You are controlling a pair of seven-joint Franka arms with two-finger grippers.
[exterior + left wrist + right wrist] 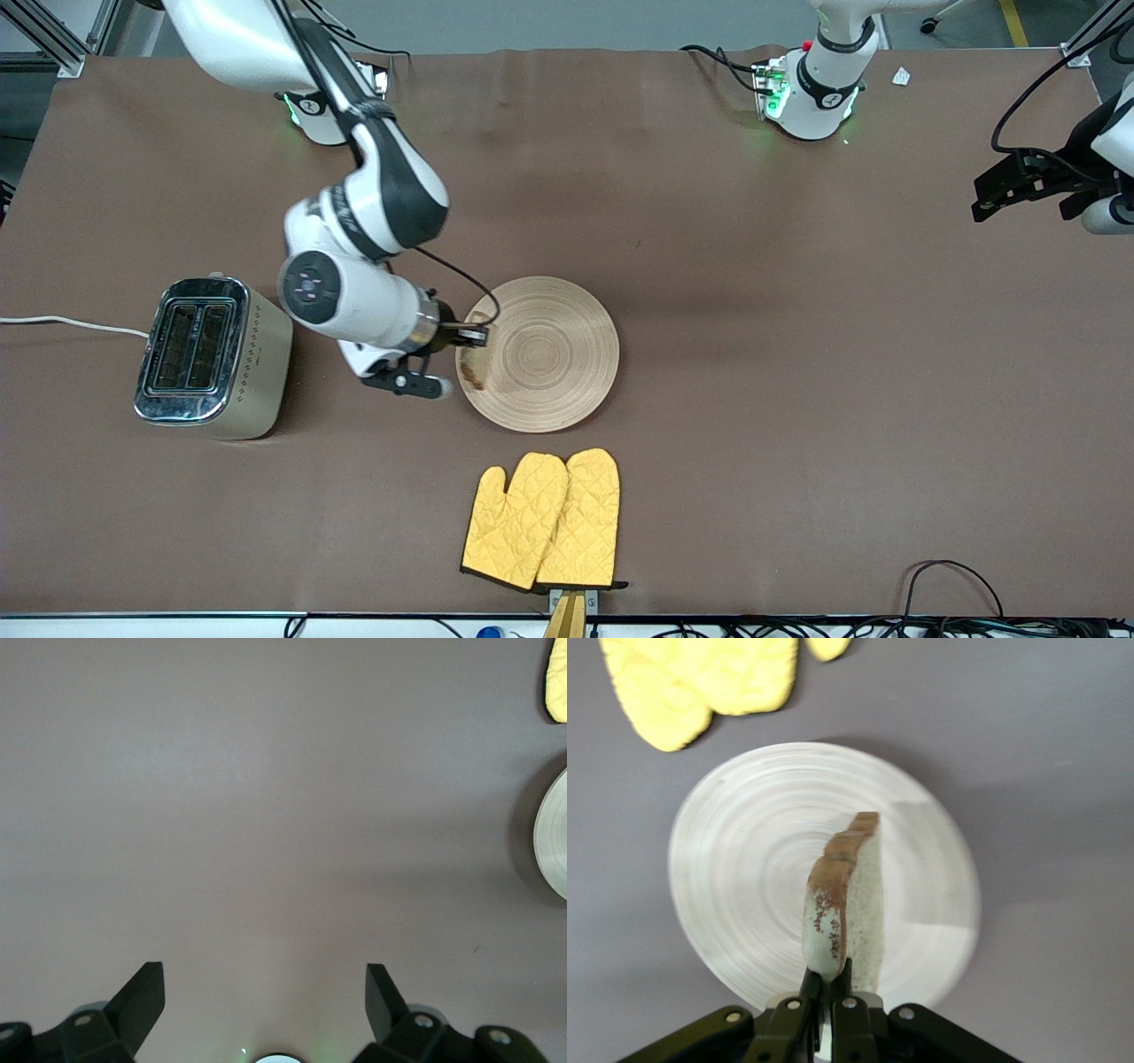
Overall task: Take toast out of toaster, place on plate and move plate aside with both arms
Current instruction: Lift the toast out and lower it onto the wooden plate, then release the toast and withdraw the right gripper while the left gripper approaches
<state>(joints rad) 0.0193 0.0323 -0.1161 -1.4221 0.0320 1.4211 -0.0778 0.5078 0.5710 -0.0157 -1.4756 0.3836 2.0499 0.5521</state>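
The round pale wooden plate lies mid-table; it also shows in the right wrist view and its rim in the left wrist view. My right gripper is shut on the toast, held on edge over the plate's rim toward the right arm's end. In the right wrist view the toast stands upright between the right gripper's closed fingers. My left gripper is open and empty, up over the left arm's end of the table, where the arm waits; its own view shows the left gripper over bare table.
A silver toaster stands toward the right arm's end, its slots up. Two yellow quilted oven mitts lie nearer to the front camera than the plate, also in the right wrist view. Cables run along the table's front edge.
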